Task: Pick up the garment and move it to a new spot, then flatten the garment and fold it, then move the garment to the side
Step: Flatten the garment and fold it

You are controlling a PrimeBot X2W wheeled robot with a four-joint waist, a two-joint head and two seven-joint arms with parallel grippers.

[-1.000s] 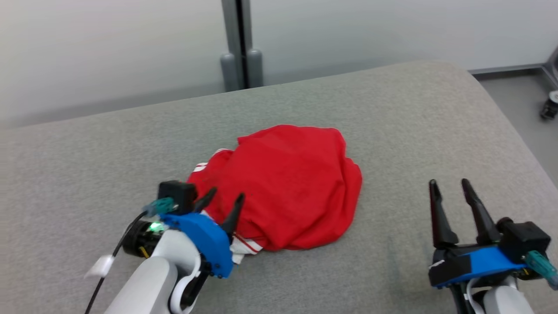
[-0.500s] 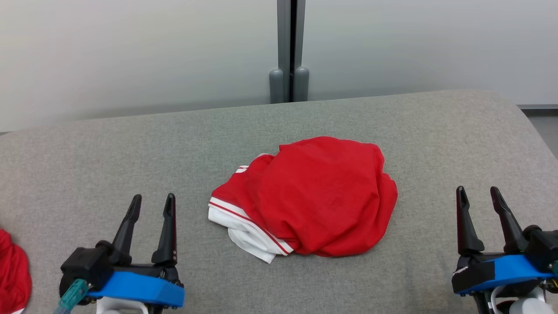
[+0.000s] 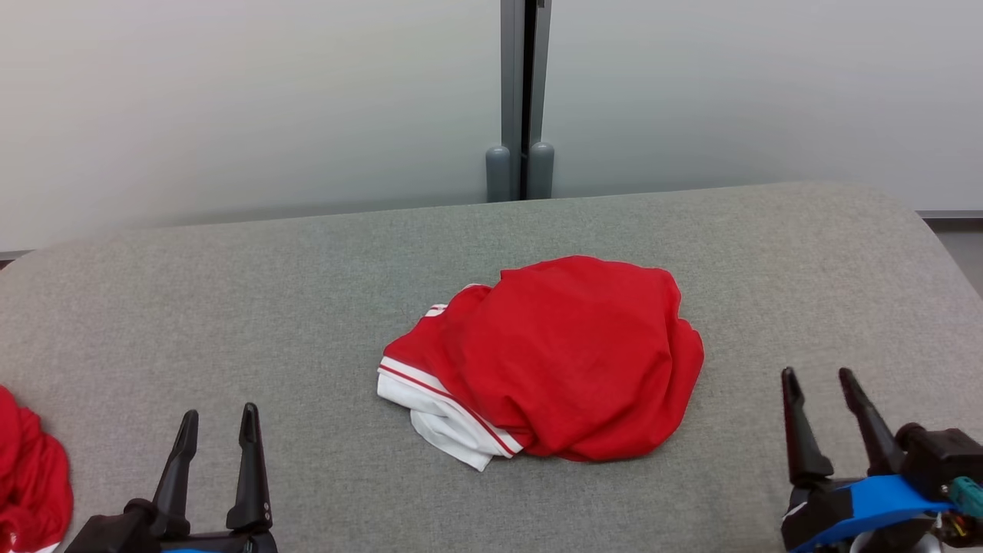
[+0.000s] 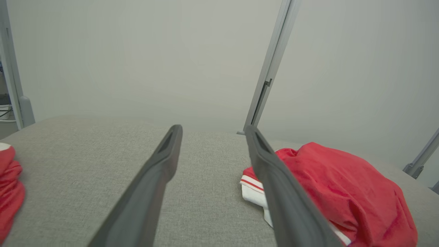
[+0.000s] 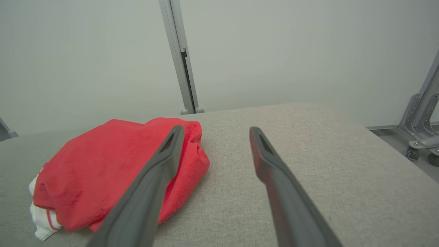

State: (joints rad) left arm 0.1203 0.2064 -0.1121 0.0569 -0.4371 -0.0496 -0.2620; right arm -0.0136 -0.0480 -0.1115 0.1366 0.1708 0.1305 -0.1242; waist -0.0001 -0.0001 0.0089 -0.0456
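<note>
Currently spread open and empty: left gripper (image 3: 219, 412), right gripper (image 3: 816, 374). Bunched between them on grey cushion (image 3: 230, 292), touching neither: red white-trimmed garment (image 3: 561, 357).

A lab-like test room: pale frosted partition panels (image 3: 230, 100) joined by a grey metal post (image 3: 524, 77) — a grey fabric-covered bench (image 3: 230, 307), a castered metal frame (image 5: 419, 103).
</note>
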